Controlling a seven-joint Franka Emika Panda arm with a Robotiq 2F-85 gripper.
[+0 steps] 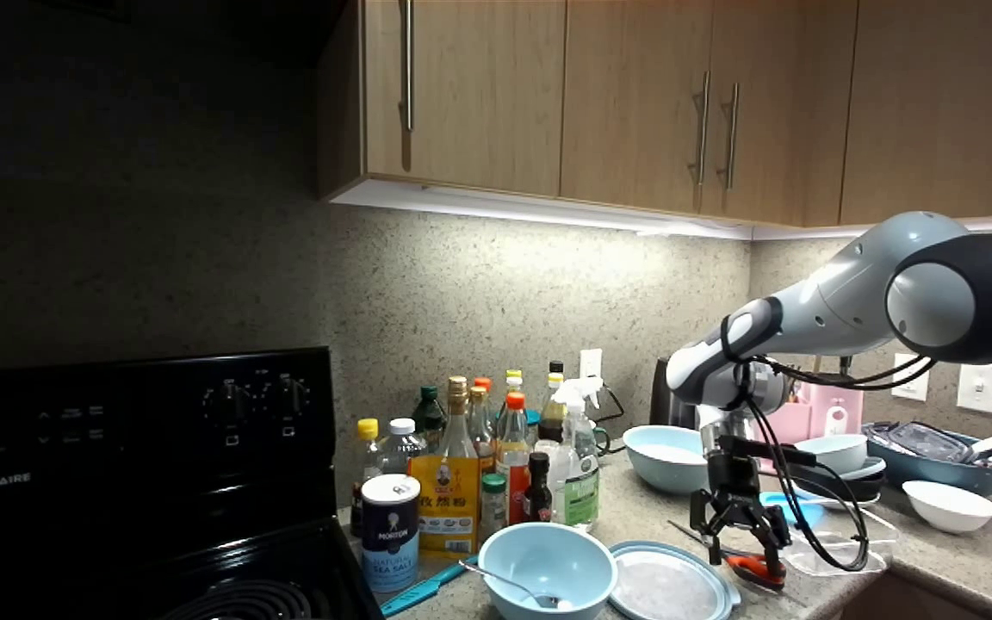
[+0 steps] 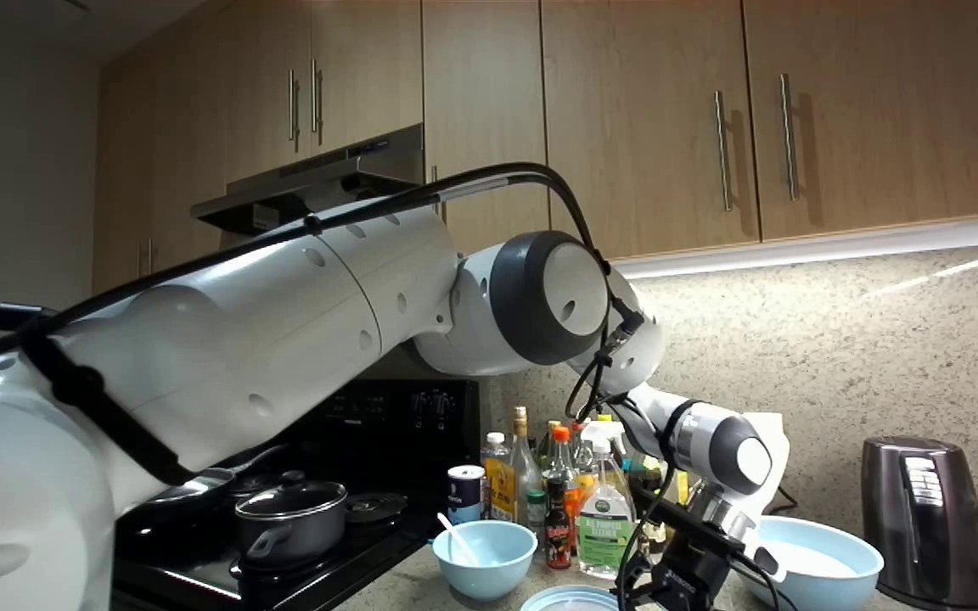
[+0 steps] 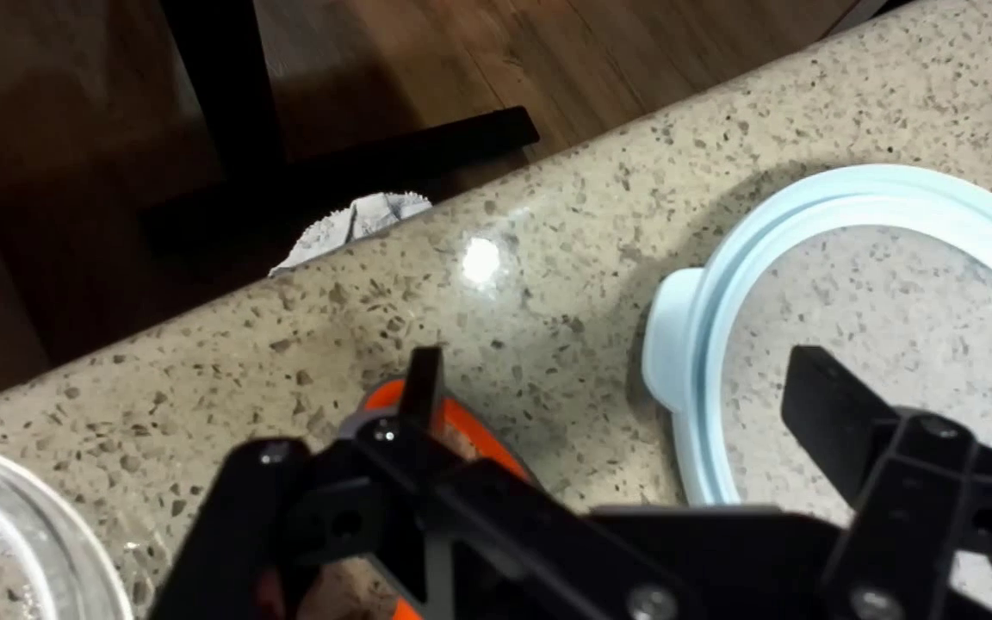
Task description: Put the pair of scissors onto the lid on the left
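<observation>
The claw (image 3: 621, 379) gapes wide, gripping nothing; the scissors (image 3: 479, 437) lie on the countertop (image 3: 565, 284), low and left of centre in the wrist view, the lid (image 3: 883, 336) at right. One finger overlaps a handle, so descending off-centre could pin or shove them.

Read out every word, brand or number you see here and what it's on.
"FRIGIDAIRE": glossy black stove panel.
"MORTON": blue-and-white cylindrical canister.
"NATURAL SEA SALT": same canister.
"孜然粉": yellow rectangular packet.
"ALL PURPOSE", probably: clear plastic spray bottle.
Too small or blurred: the packet's finer print, panel markings, labels on the other capped bottles, lettering on the black gripper.
</observation>
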